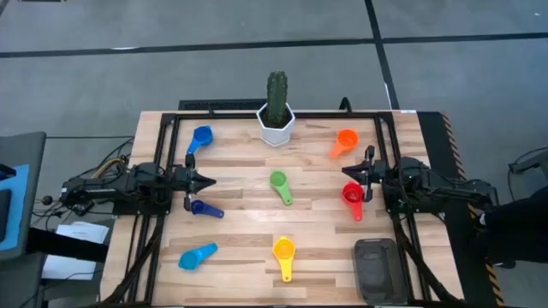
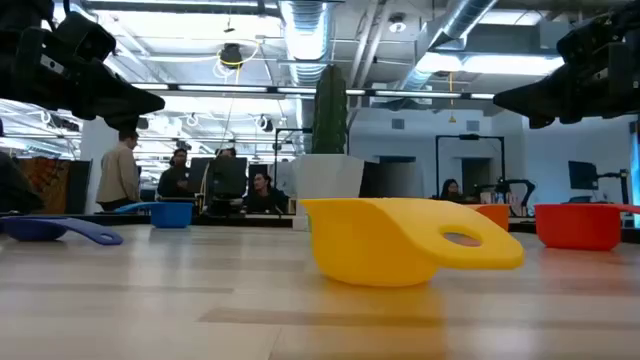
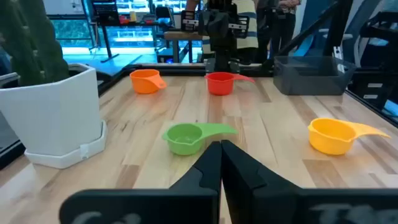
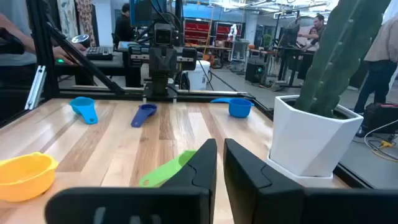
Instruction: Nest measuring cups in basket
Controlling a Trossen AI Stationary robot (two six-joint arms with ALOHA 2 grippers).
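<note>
Opening stage, as judged: no cup is yet gathered and the basket (image 1: 377,269), at the tabletop's (image 1: 240,257) near right corner, looks empty. Seven measuring cups are counted, all lying apart: blue (image 1: 200,138), dark blue (image 1: 204,208), light blue (image 1: 196,255), green (image 1: 279,185), yellow (image 1: 283,253), orange (image 1: 344,141) and, making the count seven, red (image 1: 352,198); one basket; one cactus pot (image 1: 276,125). The left tool (image 1: 209,180) hovers at the left edge with fingers pressed together; the right tool (image 1: 348,174), fingers nearly together and holding nothing, hovers just beside the red cup. The next move probably calls for spreading the fingers over a nearby cup.
</note>
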